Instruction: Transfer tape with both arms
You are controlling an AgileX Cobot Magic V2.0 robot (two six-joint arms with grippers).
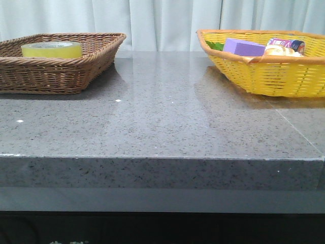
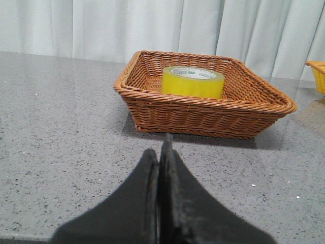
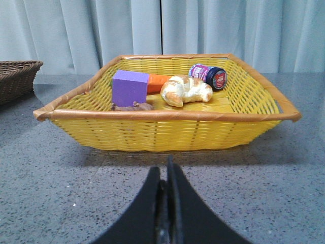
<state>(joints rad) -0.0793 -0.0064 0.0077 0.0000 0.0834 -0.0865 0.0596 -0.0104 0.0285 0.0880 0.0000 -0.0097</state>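
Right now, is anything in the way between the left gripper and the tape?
Only the near wall of the brown basket. The tape sits inside it, so the left gripper, shut and low over bare table, would have to go over the rim.

Left gripper [image 2: 161,152] was closed, black fingers [image 2: 147,178] pressed together, nothing between them, held low and roughly level. Right gripper [image 3: 165,173] same: closed, empty, fingers [image 3: 179,198] touching, pointed forward. Neither arm appeared in the front view.
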